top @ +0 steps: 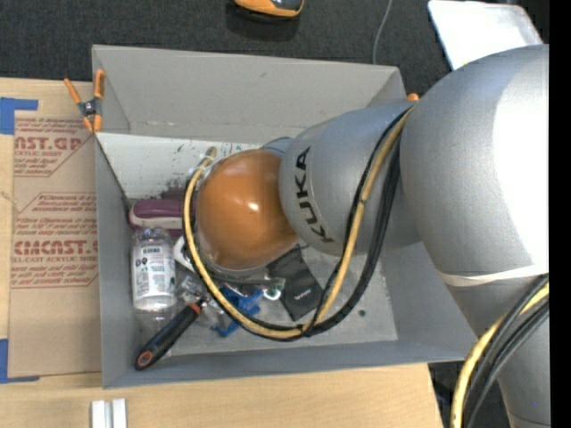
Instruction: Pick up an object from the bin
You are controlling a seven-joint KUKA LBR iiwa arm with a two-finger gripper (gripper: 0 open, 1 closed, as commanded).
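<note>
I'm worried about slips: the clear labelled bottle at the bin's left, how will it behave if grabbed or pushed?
The clear bottle lies on its side and looks round, so a push would probably roll it. Its smooth wall may slip; its labelled part likely grips better. Nothing dark shows inside, so it is probably light.

Clear labelled bottle [153, 275] beside black, orange-tipped tool [165, 335], left in bin [250, 78]

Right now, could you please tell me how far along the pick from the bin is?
Done: the arm is down inside the bin. In hand: its orange wrist cover hangs low over the middle heap, by a blue piece and a black block; any grip is hidden beneath it. Left: lifting something out; the clear bottle and black-handled tool lie at the left.
</note>
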